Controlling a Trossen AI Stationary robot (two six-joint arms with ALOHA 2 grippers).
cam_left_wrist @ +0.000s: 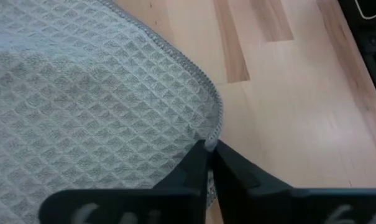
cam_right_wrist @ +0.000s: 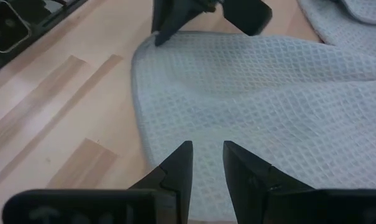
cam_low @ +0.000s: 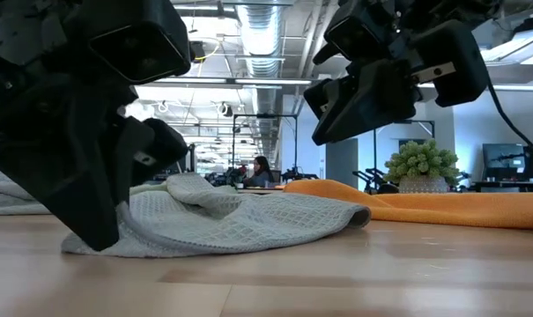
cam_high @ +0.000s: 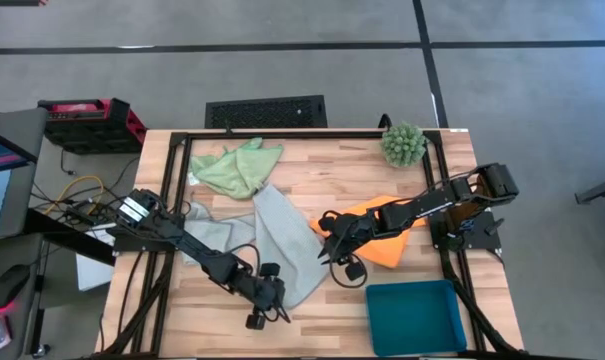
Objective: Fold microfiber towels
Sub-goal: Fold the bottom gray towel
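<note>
Pinching the hemmed corner of the pale blue-grey towel (cam_left_wrist: 100, 93), the left claw (cam_left_wrist: 210, 149) sits low at the near edge of the wooden counter (cam_high: 322, 180) — its fingers (cam_left_wrist: 188, 171) are pressed together with the cloth's edge caught between them. That towel lies spread and rumpled across the middle of the counter, running from the left claw back toward the far side. Just beyond it, the right claw (cam_right_wrist: 206, 158) hovers over the same towel with a narrow gap between its fingers (cam_right_wrist: 178, 165), holding nothing; the left claw shows across from it at the cloth's corner. Under and behind the right arm lies the orange towel (cam_high: 387, 245), flat on the counter, with the teal tray (cam_high: 414, 315) near it by the front right corner. Farther back, on the left, the light green towel (cam_high: 234, 168) is bunched in a heap — and at the far right corner stands the spiky green ball plant (cam_high: 403, 144).
</note>
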